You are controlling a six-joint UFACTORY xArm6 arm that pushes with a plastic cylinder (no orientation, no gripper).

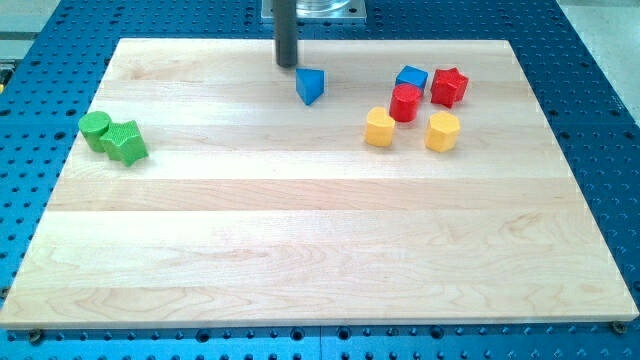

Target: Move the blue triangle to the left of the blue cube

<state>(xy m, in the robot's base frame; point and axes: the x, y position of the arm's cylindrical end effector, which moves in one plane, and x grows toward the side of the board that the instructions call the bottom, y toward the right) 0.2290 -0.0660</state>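
Note:
The blue triangle (pixel 311 85) lies on the wooden board near the view's top, middle. The blue cube (pixel 411 77) sits to its right, apart from it, with a red cylinder (pixel 405 102) touching its lower edge. My tip (pixel 287 65) stands just above and left of the blue triangle, close to it with a small gap.
A red star (pixel 450 87) sits right of the blue cube. Two yellow blocks (pixel 379 128) (pixel 442 131) lie below the red ones. A green cylinder (pixel 95 129) and a green star (pixel 126 142) sit together at the view's left. The board's top edge (pixel 200 41) is close behind my tip.

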